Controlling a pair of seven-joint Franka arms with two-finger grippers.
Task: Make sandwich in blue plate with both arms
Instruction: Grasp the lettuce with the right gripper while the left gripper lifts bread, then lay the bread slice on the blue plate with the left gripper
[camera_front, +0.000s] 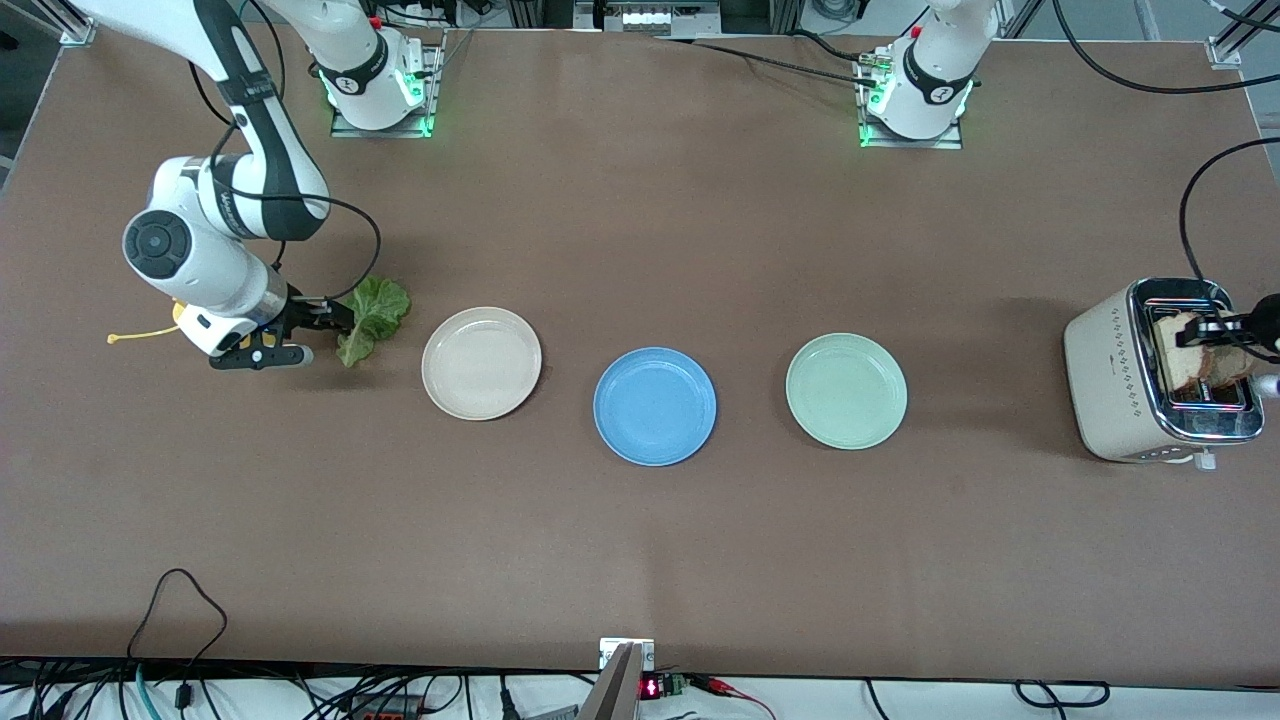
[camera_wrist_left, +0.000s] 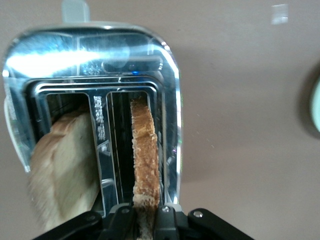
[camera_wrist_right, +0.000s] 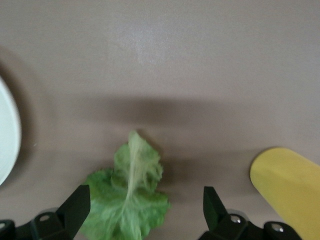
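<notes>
The brown table (camera_front: 640, 520) holds three plates, the blue plate (camera_front: 655, 406) in the middle, one lettuce leaf (camera_front: 374, 318) and one toaster (camera_front: 1160, 372) with two bread slices. The left gripper (camera_wrist_left: 145, 212), half cut off, pinches one bread slice (camera_wrist_left: 145, 150); the right gripper (camera_wrist_right: 145, 210) is spread over the lettuce.

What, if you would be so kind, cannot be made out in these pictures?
- Front view: the left arm past its wrist, cut off by the edge; its pincer grips a brown-crusted bread slice in the cream toaster.
- Right wrist view: the yellow rounded object, cut by the edge.
- Right wrist view: the ruffled green lettuce leaf's end, cropped between the open right pincer.
</notes>
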